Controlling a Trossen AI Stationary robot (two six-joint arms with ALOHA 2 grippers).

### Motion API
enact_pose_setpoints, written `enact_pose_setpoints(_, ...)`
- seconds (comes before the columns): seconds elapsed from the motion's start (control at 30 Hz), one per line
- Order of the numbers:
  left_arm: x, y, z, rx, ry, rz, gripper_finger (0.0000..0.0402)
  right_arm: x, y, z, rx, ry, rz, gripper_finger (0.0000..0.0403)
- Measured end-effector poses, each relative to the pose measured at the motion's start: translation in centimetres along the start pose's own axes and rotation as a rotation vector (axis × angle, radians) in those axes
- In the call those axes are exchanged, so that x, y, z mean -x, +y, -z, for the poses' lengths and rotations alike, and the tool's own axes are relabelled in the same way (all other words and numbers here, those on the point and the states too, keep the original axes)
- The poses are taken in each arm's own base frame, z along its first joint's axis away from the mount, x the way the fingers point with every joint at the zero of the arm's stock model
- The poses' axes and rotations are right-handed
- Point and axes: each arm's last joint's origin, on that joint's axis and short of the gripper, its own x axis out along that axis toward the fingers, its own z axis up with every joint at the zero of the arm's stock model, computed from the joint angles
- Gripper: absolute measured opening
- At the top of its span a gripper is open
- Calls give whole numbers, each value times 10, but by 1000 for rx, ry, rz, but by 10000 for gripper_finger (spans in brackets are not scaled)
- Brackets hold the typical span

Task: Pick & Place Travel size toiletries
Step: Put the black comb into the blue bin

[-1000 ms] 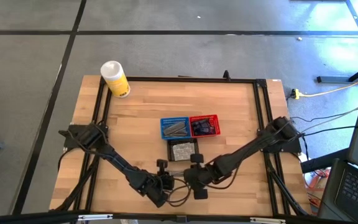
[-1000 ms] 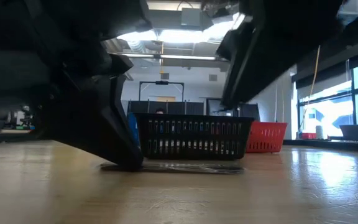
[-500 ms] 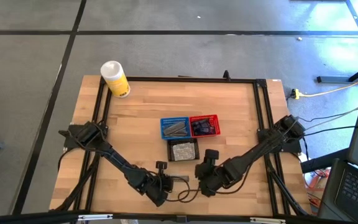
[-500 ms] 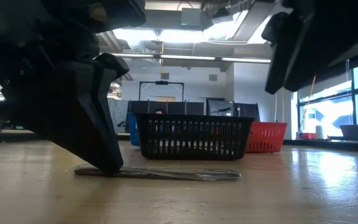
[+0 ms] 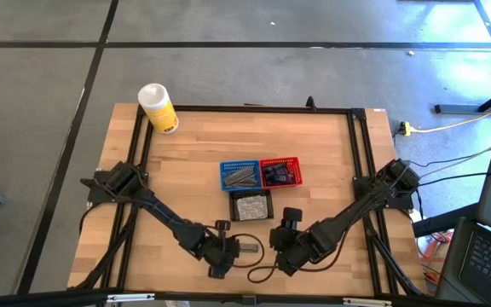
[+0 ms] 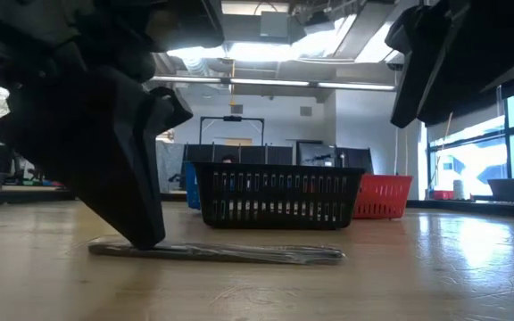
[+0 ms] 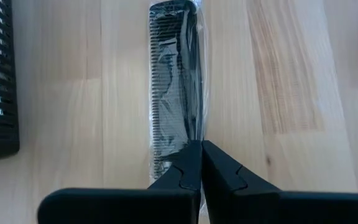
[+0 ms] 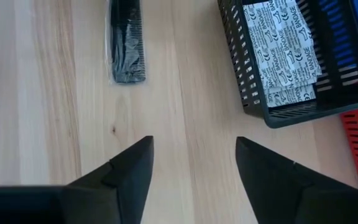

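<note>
A black comb in a clear wrapper lies flat on the wooden table in front of the black basket. It also shows in the high view, the low view and the right wrist view. My left gripper is shut and stands slanting on the packet's left part. My right gripper hangs open above bare table to the right of the comb, touching nothing. My left gripper has its shut fingertips set down on top of the wrapped comb, a little in from its left end. The fingers slant down from the table's left and near side, along the comb. The packet lies flat on the table. Whether the wrapper is pinched, I cannot tell.
The black basket holds white bandage packets. Behind it stand a blue basket and a red basket. A white-and-yellow canister stands at the far left corner.
My right gripper has opened, risen and drawn away from the comb toward the table's right. My left gripper has turned and tipped, staying shut on the packet. The packet has slid flat along the table toward the left edge.
</note>
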Motion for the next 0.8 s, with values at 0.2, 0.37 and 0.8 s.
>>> enact_pose_setpoints(0.2, 10, 5, -5, 16, -2, 16, 1, 1, 1, 1, 3, -3, 1, 225)
enact_pose_setpoints(0.37, 20, 11, -9, 22, 1, 12, 1, 1, 1, 1, 3, -3, 2, 232)
enact_pose_setpoints(0.8, 50, 22, -14, 30, -28, -50, 1, 3, 4, 7, 6, 3, 19, 215)
